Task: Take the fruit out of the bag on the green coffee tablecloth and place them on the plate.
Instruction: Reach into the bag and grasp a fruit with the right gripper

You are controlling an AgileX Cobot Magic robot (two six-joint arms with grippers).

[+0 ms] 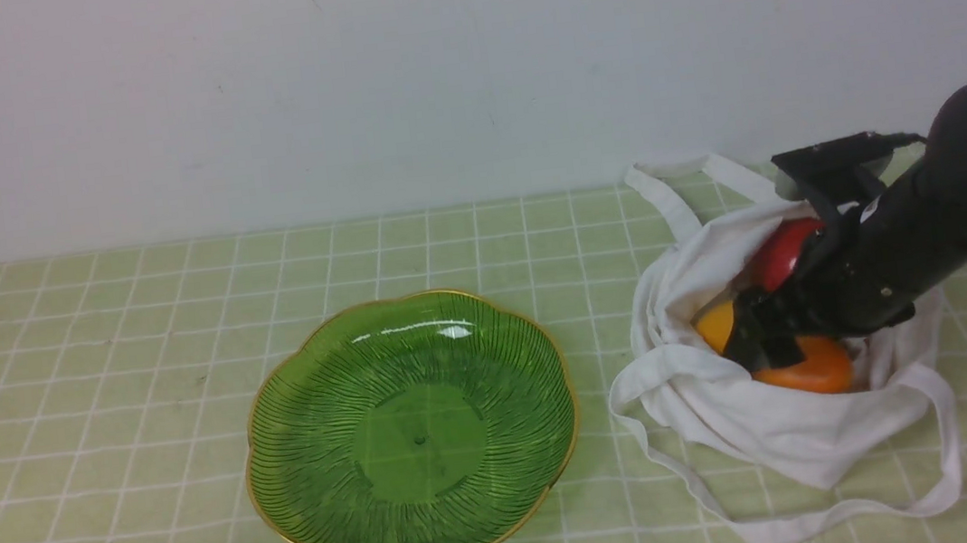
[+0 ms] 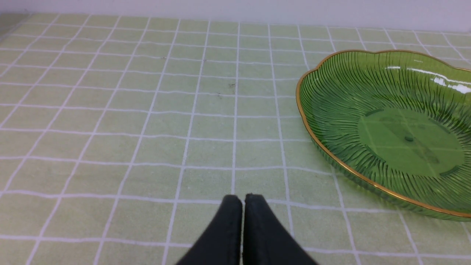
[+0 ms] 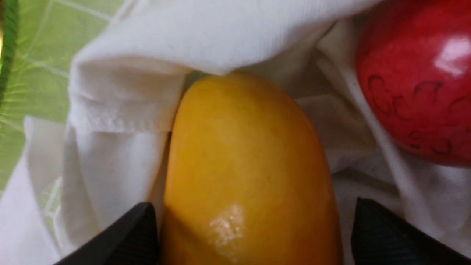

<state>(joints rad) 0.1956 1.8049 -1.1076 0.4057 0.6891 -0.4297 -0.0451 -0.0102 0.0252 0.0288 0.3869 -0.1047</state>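
Note:
The white bag [image 1: 738,425] lies open on the green tablecloth [image 1: 92,352], right of the green plate [image 1: 279,395]. Inside it are the orange-yellow mango [image 1: 808,366] and the red apple [image 1: 780,251]. My right gripper [image 1: 760,340] is down in the bag. In the right wrist view it [image 3: 254,209] is open, its fingers on either side of the mango [image 3: 243,158], with the apple [image 3: 415,84] beside it and bag cloth [image 3: 165,44] over the mango's far tip. My left gripper [image 2: 242,200] is shut and empty, held well above the table.
The bag's long strap handles [image 1: 839,518] trail over the cloth in front of the bag and behind it [image 1: 665,187]. A pale wall [image 1: 425,78] closes off the back of the table. The plate holds nothing.

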